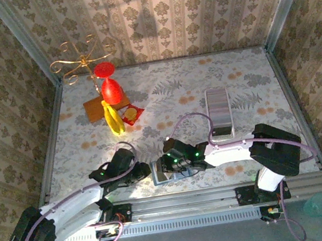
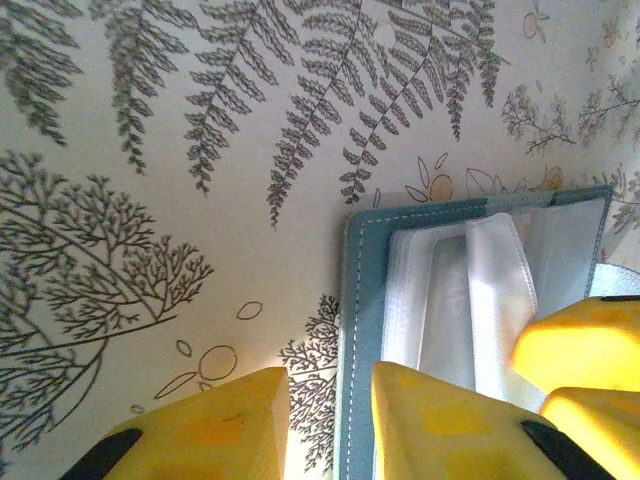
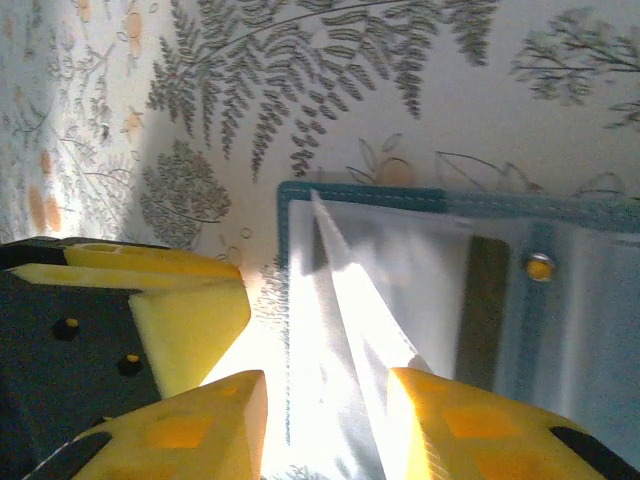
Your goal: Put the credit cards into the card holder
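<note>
**A:** Near edge first. Where is the card holder (image 1: 170, 177)?

**B:** It lies flat on the counter (image 1: 186, 87), close in front of the arm bases. It is open, teal cover down and clear sleeves (image 2: 450, 300) facing up. Both arms meet over it.

**A:** State of the left tool (image 2: 328, 388)?

**B:** Its fingers are a little spread. One is over bare counter and the other over the holder's cover, so the stitched teal edge runs through the gap. Nothing is pinched.

**A:** And the right tool (image 3: 328, 385)?

**B:** Also a little spread, set at the same side of the holder. One finger is over the counter and one over the sleeves. A loose clear leaf (image 3: 340, 290) stands up toward the gap, but I see no clamp on it. A brass snap (image 3: 540, 266) sits on the holder just beyond.

**A:** Mid-counter?

**B:** To the right there is a grey striped block (image 1: 220, 112). I cannot tell what it is.

**A:** Far side?

**B:** At the left, a banana (image 1: 111, 118) lies just beside a red-and-yellow packet (image 1: 131, 114), with a wooden board (image 1: 94, 110) next to it. A red goblet (image 1: 110, 90) is behind the banana. A gold wire stand (image 1: 78, 63) is in the back corner.
</note>
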Motion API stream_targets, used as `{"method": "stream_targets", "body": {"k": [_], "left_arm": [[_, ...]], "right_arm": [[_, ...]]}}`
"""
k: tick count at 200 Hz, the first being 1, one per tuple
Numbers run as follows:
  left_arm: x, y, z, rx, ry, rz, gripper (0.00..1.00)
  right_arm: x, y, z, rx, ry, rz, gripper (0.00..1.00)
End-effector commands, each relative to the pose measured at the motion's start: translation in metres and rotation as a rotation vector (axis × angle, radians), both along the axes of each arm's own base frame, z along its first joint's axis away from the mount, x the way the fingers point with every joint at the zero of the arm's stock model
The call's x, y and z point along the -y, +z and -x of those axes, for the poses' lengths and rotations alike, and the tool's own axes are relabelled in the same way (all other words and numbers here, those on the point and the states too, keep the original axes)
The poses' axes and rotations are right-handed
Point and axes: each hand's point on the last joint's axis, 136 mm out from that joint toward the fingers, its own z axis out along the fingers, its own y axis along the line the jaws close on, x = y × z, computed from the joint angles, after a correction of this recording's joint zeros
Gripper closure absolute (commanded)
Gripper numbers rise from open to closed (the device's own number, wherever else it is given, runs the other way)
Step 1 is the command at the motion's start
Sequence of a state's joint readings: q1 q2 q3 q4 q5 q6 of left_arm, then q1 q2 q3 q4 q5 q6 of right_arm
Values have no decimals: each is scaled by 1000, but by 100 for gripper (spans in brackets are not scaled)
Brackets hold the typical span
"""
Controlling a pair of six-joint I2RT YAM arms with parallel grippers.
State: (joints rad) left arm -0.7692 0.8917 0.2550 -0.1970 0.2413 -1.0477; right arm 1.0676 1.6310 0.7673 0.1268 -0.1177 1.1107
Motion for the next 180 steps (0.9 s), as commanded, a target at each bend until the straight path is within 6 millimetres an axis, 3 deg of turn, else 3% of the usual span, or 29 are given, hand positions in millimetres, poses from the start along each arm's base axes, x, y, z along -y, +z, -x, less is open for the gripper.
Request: {"method": "stream_targets", "body": {"k": [1,45,73,107,152,180], "left_arm": [[-16,-3,-1,-6,61,-48,72],[-45,2,-2,-3,119,-149,73],[-64,10,-7,18,175,-207,72],[-72,18,-14,36,225,-196,70],[-63,24,-18,44,195,-145,66],[-45,29,-19,56,118,-88,61]], "right_arm": [[-17,9,1,5,36,-43,64],[-38,18,3,15,93,-85,65],[-61,35,5,26,147,-157,65],[-78,55,7,57,208,-197,65],[-53,78,-9,168,181,-161,65],[-8,97,-35,283,174,-91,62]]}}
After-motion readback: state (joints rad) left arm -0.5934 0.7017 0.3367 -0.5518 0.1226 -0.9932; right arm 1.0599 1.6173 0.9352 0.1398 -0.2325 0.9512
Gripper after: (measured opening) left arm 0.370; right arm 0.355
